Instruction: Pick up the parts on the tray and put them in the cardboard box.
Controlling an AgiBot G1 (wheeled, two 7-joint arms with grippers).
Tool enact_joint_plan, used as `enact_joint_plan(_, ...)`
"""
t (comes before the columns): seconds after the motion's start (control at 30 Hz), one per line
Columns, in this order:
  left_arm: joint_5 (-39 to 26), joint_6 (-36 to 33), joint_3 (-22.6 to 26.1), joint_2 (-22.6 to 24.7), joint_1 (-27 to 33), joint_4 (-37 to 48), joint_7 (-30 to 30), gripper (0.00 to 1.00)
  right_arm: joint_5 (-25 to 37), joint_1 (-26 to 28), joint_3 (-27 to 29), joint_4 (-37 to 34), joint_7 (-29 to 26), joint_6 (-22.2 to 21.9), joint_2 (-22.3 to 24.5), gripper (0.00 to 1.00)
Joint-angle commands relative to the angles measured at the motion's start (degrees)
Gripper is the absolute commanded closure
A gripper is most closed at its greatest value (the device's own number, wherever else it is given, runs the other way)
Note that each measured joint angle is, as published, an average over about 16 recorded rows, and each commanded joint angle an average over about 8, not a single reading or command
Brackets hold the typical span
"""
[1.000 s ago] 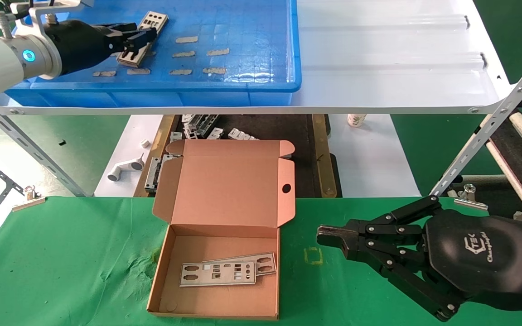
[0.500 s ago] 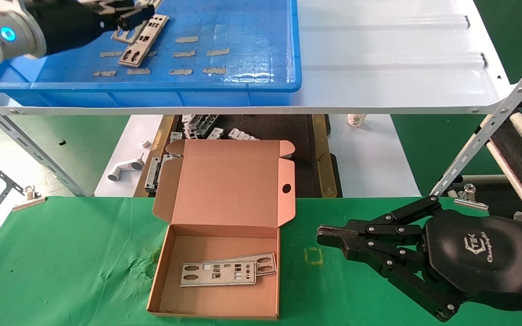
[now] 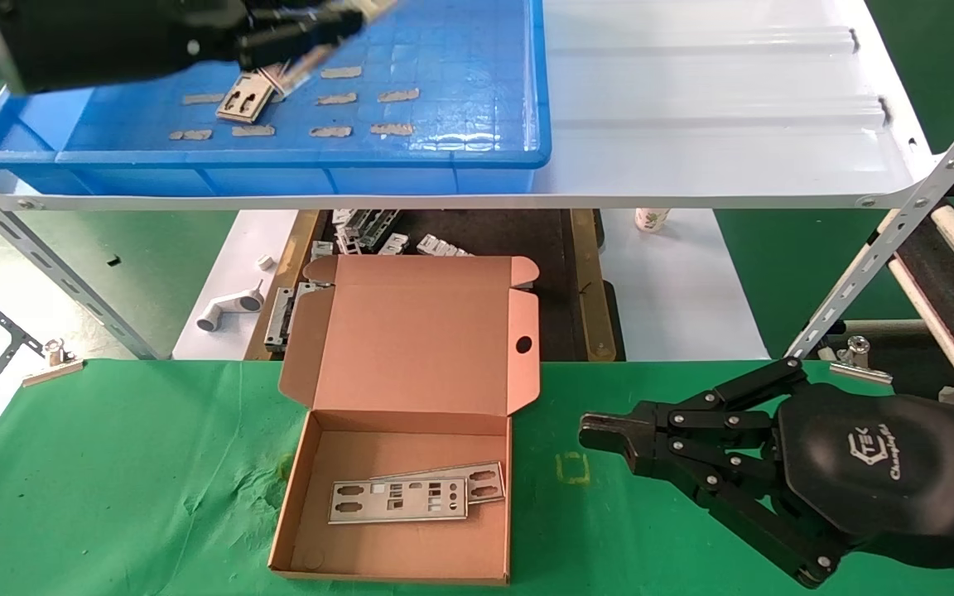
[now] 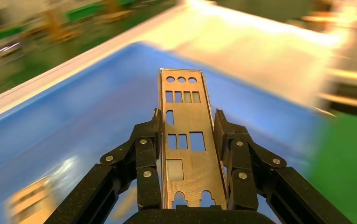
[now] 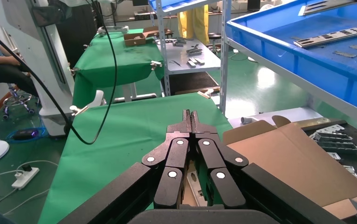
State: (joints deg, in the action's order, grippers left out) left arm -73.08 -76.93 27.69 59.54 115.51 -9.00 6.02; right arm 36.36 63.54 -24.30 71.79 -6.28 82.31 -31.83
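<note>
My left gripper (image 3: 311,33) is over the blue tray (image 3: 444,157), shut on a thin silver plate (image 4: 184,135) held by its long edges, clear of the tray floor. A second plate (image 3: 245,95) lies in the tray among tan tape strips. The open cardboard box (image 3: 394,546) sits on the green table with two plates (image 3: 398,501) lying overlapped inside. My right gripper (image 3: 601,432) is shut and empty, low over the table to the right of the box; its own wrist view shows its fingertips (image 5: 191,114) pressed together.
The tray stands on a white ribbed shelf board (image 3: 692,99) above the table. Metal brackets (image 3: 369,232) and a white plastic fitting (image 3: 228,310) lie below the shelf behind the box. A slanted metal strut (image 3: 899,223) stands at right.
My left gripper has lifted one plate off the tray floor and swung it to the right. A second plate stays in the tray. The right arm has not moved.
</note>
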Motion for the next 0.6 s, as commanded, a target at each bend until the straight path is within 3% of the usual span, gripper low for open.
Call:
enact_joint_plan(0.03, 0.2, -7.1, 0.0, -1.1, 0.3, -1.1, 1.7, 1.00, 0.0, 0.0, 0.0, 0.0, 0.0, 0.0, 0.0, 1.00)
enact_joint_plan(0.17, 1.1, -14.0, 1.2, -2.6, -0.9, -5.5, 5.5, 1.00, 0.0, 0.0, 0.0, 0.0, 0.0, 0.0, 0.0, 1.00)
enact_joint_plan(0.3, 3.9, -15.2, 4.2, -4.8, -4.7, -13.7, 7.2, 1.00, 0.0, 0.0, 0.0, 0.0, 0.0, 0.0, 0.0, 1.00)
enact_joint_plan(0.6, 12.6, -14.6, 18.2, -11.5, -16.6, -35.3, 5.8, 1.00, 0.0, 0.0, 0.0, 0.0, 0.0, 0.0, 0.0, 1.00)
